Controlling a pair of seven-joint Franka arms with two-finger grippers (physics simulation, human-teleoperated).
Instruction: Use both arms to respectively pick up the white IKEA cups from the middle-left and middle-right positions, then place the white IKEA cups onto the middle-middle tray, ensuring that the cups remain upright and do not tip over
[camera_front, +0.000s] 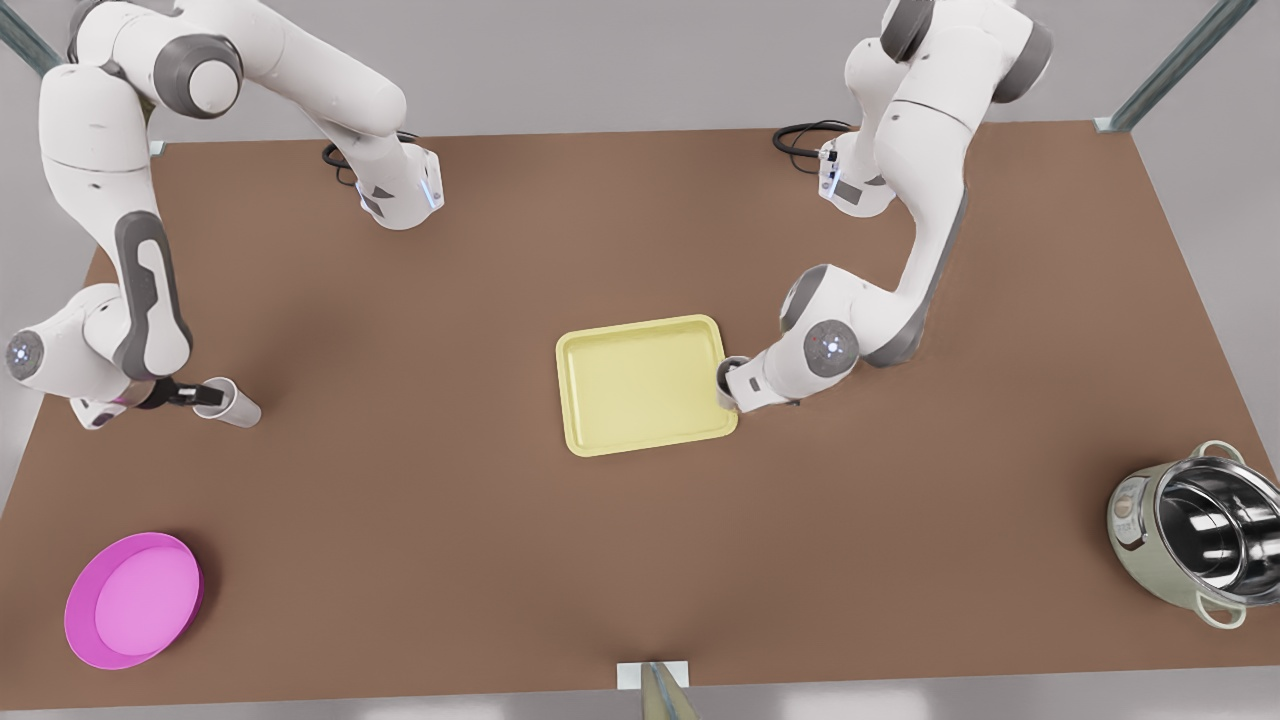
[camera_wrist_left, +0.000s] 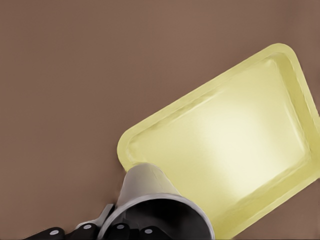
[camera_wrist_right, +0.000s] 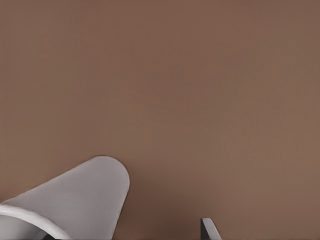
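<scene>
**Two cups held, one at the tray's edge**

The left pincer (camera_front: 733, 385) was the one on the front view's right. It was closed on a white cup (camera_front: 731, 380) by the rim. That cup hung at the edge of the yellow tray (camera_front: 645, 385) nearest that arm, close to the tray's corner. In the left wrist view the cup (camera_wrist_left: 152, 200) showed its dark inside toward the camera, with the black fingers (camera_wrist_left: 82, 229) at its rim and the tray (camera_wrist_left: 235, 145) just behind it. The pictures did not show whether the cup touched the tray.

The right pincer (camera_front: 193, 395) was on the front view's left, near that edge of the brown table (camera_front: 420, 500). It gripped the second cup (camera_front: 228, 403) by the rim. That cup was tilted, its base pointing toward the middle of the table, and it was well apart from the tray. The right wrist view showed the cup's white side (camera_wrist_right: 75, 200) over bare table (camera_wrist_right: 200, 90).

A round magenta plate (camera_front: 133, 600) sat near one corner of the table on the front view's left. A steel pot (camera_front: 1200, 535) stood at the table's edge on the front view's right. Neither arm was near them.
</scene>
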